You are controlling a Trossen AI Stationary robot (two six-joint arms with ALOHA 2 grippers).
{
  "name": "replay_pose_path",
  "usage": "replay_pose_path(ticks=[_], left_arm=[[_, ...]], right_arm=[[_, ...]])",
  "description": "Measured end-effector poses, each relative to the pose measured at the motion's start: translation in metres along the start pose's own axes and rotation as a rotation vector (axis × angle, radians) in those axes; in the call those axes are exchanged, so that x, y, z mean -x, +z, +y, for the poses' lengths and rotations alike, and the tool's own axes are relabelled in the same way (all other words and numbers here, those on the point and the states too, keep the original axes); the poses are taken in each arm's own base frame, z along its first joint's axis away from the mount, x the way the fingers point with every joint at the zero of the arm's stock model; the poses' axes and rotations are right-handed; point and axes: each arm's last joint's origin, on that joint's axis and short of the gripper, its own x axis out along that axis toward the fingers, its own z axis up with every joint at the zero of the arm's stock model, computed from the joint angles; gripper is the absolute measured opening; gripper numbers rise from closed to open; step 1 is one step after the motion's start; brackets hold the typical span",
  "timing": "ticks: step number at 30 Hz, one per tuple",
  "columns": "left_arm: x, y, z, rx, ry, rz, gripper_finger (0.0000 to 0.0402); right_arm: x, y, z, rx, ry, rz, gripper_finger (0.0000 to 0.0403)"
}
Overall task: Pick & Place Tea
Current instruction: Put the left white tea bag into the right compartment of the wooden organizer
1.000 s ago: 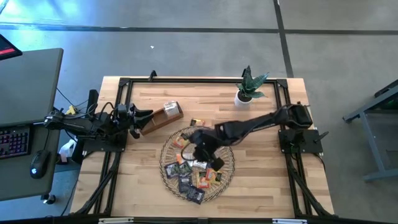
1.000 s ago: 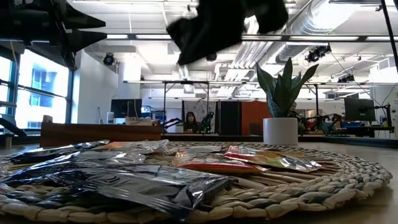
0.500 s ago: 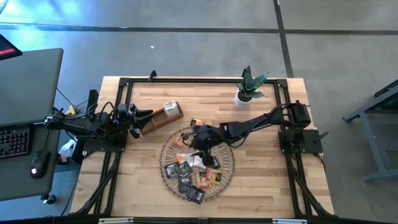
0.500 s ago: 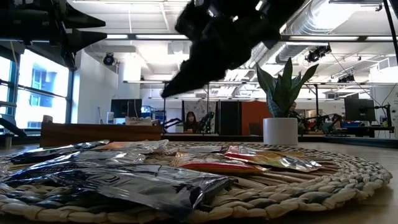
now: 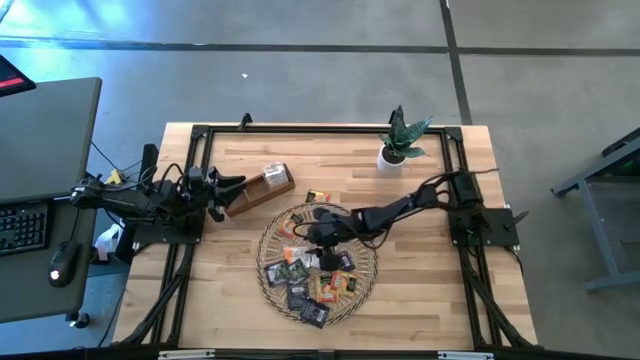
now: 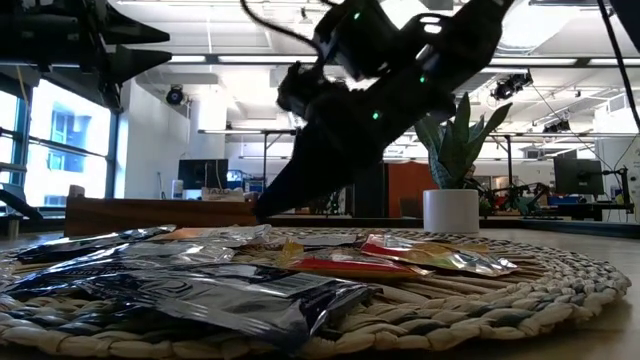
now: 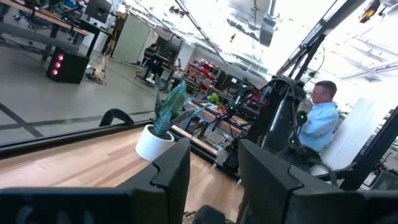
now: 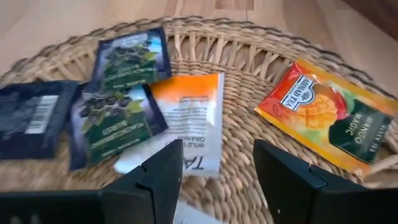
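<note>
We note the left gripper [image 5: 240,184] parked with fingers apart near the desk's left edge beside the wooden box [image 5: 262,187], while the right gripper [image 5: 318,233], released, hovers over the tea sachets [image 5: 310,272] heaped in the woven tray [image 5: 270,238] mid-desk.

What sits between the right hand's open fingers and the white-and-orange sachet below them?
Nothing: in the right wrist view the right hand hangs open just above the white-and-orange sachet on the wicker tray, with no object between.

Pale wooden table [image 5: 420,290] bearing wicker tray [image 5: 366,277], wooden box [image 5: 258,190], potted plant [image 5: 398,142].
</note>
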Motion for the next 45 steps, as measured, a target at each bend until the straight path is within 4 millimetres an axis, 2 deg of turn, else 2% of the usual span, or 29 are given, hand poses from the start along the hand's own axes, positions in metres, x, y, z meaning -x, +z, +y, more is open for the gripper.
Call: replay_pose_path(ticks=[14,26,33,36,39,45], left_arm=[[0.0,0.0,0.0,-0.005,0.001,0.003,0.0135],[0.0,0.0,0.0,-0.006,-0.001,0.005,0.0135],[0.0,0.0,0.0,-0.006,-0.001,0.005,0.0135],[0.0,0.0,0.0,-0.007,-0.001,0.005,0.0135],[0.0,-0.001,0.0,-0.009,0.001,0.008,0.0135],[0.0,-0.001,0.0,-0.034,0.006,0.007,0.0135]], right_arm=[[-0.006,-0.007,0.002,-0.072,0.065,0.059,0.0184],[-0.009,-0.006,0.002,-0.044,0.099,0.013,0.0076],[-0.008,0.0,-0.007,-0.033,0.106,-0.044,0.0012],[0.002,0.01,-0.018,0.003,0.064,-0.071,0.0007],[0.02,0.026,-0.033,0.074,-0.026,-0.1,0.0008],[0.057,0.062,-0.062,0.324,-0.324,-0.173,0.0003]])
